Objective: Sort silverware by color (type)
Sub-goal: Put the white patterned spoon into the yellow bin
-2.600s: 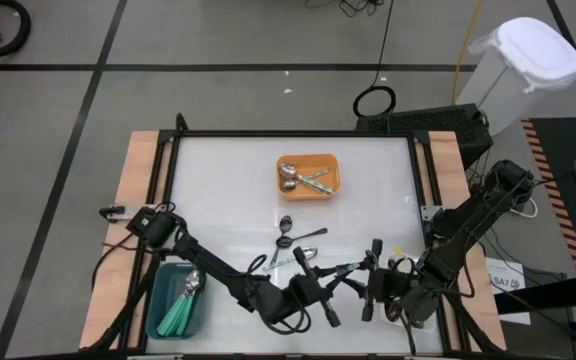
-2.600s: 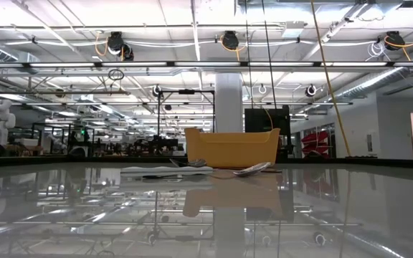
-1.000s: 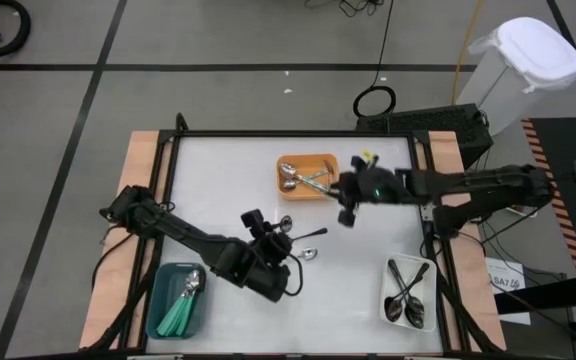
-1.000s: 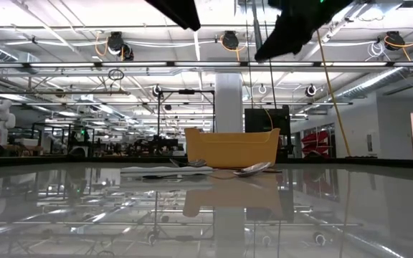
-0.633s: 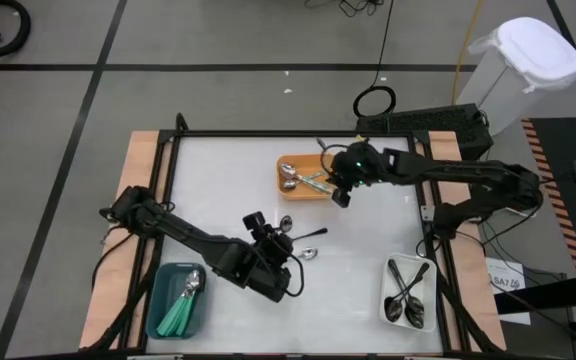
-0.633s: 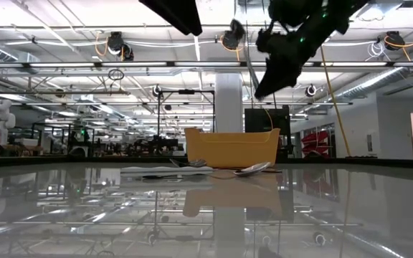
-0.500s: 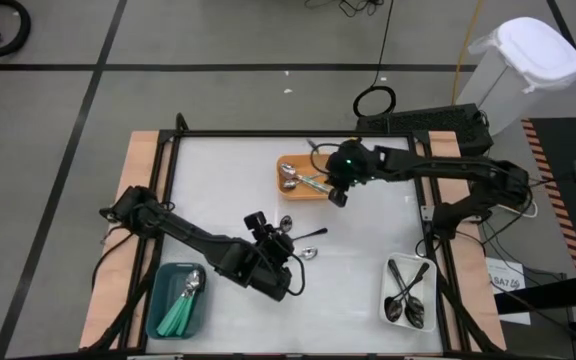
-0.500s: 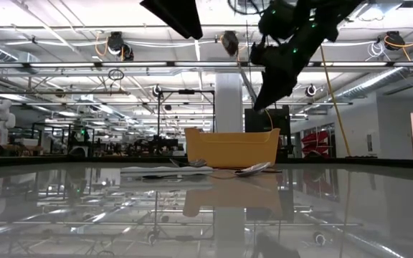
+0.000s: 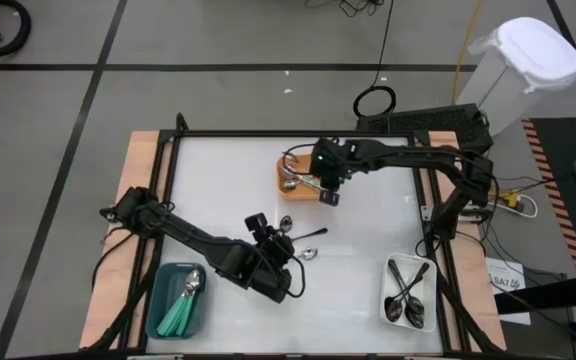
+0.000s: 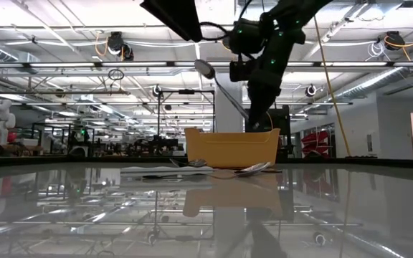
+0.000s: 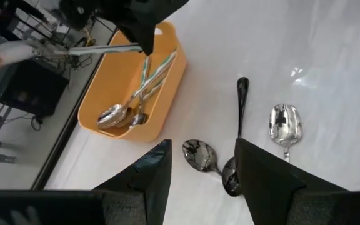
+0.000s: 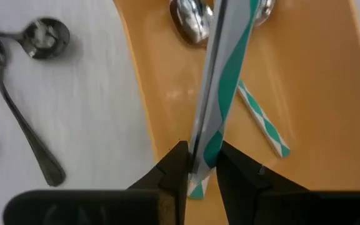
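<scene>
In the high view the right tool (image 9: 330,196) sits over the near edge of the orange tray (image 9: 286,187), and the arm covers much of that tray, so its contents are hard to count there. In the low view the tray's wall hides whatever lies inside it.

The right wrist view is clearer: the right tool's fingers (image 12: 174,164) pinch a spoon with a teal-and-white striped handle (image 12: 225,94), held over the tray floor, its bowl cut off by the frame edge. Beneath it lie two silver spoon bowls (image 12: 191,22) and another striped handle (image 12: 261,119).

The left tool (image 9: 274,237) hovers over the middle of the desk (image 9: 218,170), its fingers (image 11: 262,181) spread and holding nothing. Just beyond them, loose on the desk, lie a black spoon (image 11: 237,137), a dark spoon bowl (image 11: 199,155) and a shiny silver spoon (image 11: 285,125).

The teal tray (image 9: 156,312) at the desk's near left corner holds teal-handled spoons (image 9: 178,312). The white tray (image 9: 392,272) at the near right holds black spoons (image 9: 408,296).
</scene>
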Robot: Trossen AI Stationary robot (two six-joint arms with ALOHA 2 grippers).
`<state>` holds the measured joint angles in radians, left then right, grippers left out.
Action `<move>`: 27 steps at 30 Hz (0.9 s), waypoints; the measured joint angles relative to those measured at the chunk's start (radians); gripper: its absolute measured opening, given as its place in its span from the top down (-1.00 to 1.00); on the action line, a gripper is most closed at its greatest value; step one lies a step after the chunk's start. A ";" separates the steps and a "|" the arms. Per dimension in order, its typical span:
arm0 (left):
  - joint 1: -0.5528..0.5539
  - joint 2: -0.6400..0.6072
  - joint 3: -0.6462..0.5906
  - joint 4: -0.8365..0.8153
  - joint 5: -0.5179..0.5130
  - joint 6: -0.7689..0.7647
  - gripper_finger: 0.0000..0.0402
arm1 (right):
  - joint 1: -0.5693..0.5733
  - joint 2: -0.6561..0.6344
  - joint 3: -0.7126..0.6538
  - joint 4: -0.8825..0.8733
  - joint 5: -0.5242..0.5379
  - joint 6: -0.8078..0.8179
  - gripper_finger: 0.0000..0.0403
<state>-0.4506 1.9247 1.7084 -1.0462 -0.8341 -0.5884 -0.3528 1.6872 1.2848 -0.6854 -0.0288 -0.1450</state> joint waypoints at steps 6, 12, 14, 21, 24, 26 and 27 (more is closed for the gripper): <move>-0.008 0.000 0.000 0.000 0.045 -0.001 0.13 | -0.024 0.071 0.062 -0.084 0.000 -0.008 0.70; -0.026 0.000 0.000 0.000 0.057 -0.005 0.13 | -0.039 0.105 0.063 -0.125 0.000 -0.024 0.65; -0.031 0.000 0.000 0.000 0.057 -0.009 0.13 | -0.039 0.111 0.063 -0.130 0.000 -0.024 0.64; -0.037 0.000 0.000 0.000 0.059 -0.024 0.13 | -0.039 0.111 0.063 -0.136 0.000 -0.025 0.63; -0.037 0.000 0.000 0.000 0.074 -0.026 0.13 | -0.039 0.111 0.063 -0.135 0.000 -0.025 0.63; -0.037 0.000 0.000 0.000 0.077 -0.026 0.13 | -0.039 0.111 0.063 -0.135 0.001 -0.025 0.63; -0.039 0.000 0.000 0.000 0.077 -0.026 0.13 | -0.039 0.111 0.063 -0.135 0.001 -0.025 0.63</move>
<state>-0.4894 1.9247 1.7084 -1.0461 -0.7566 -0.6147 -0.3916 1.7981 1.3483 -0.8207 -0.0280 -0.1699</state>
